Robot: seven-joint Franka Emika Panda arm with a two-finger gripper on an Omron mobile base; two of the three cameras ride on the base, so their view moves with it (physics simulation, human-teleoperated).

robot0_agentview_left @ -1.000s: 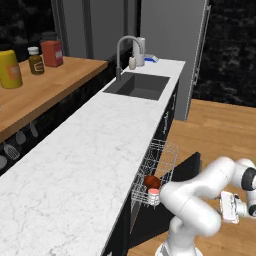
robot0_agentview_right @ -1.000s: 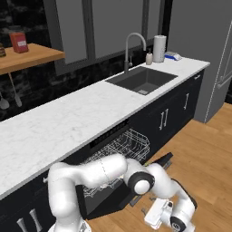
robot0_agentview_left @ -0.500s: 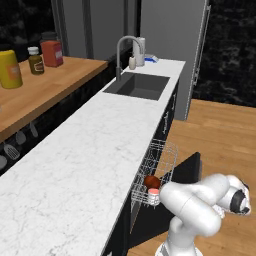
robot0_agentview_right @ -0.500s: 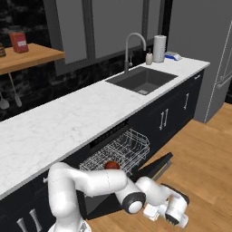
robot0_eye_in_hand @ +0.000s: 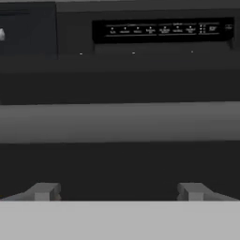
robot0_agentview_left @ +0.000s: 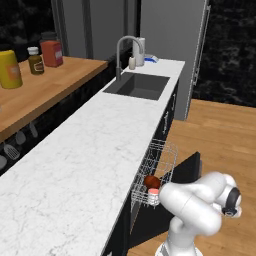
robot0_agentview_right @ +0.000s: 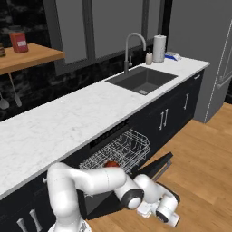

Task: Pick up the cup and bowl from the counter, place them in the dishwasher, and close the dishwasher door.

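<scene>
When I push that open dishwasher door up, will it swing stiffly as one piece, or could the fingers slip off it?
The dishwasher door looks like a flat rigid panel, so it should probably pivot as one piece. Its face looks smooth, so the fingers may slide; the silver handle likely offers a surer edge. The pulled-out rack may block closing.

Legible text: none. Dishwasher control strip (robot0_eye_in_hand: pixel 161 30): a row of small pale markings on a black panel, too small and blurred to read. Containers on the wooden shelf (robot0_agentview_left: pixel 50 85), namely yellow canister (robot0_agentview_left: pixel 10 69), brown bottle (robot0_agentview_left: pixel 35 61), red jar (robot0_agentview_left: pixel 52 51): labels indistinct, nothing readable.
</scene>
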